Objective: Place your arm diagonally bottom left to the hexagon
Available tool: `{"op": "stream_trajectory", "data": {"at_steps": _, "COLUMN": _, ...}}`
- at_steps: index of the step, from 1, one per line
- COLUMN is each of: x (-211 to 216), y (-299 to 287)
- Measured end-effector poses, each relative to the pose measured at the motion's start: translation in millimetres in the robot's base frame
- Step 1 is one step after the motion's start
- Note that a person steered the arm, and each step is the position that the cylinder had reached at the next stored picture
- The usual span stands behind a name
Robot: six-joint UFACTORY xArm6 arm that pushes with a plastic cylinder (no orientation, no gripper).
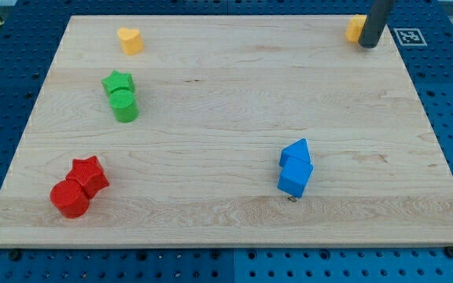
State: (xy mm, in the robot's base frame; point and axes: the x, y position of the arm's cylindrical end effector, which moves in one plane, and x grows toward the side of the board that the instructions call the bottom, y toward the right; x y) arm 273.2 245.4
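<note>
My tip point(367, 45) rests at the view's top right, near the board's top edge. An orange-yellow block point(355, 28) sits just left of the rod and touches it or nearly does. The rod hides its right side, so I cannot make out its shape. My tip is slightly below and to the right of this block. The other blocks are all far from the tip.
A yellow heart point(130, 39) lies top left. A green star point(118, 82) touches a green cylinder point(124, 107) below it. A red star point(89, 174) and red cylinder point(69, 199) sit bottom left. Two blue blocks point(295, 167) touch right of centre.
</note>
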Motion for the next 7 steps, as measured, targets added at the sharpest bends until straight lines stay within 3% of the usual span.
{"op": "stream_trajectory", "data": {"at_steps": 2, "x": 23.3, "y": -39.0}}
{"op": "stream_trajectory", "data": {"at_steps": 7, "x": 23.3, "y": -46.7}}
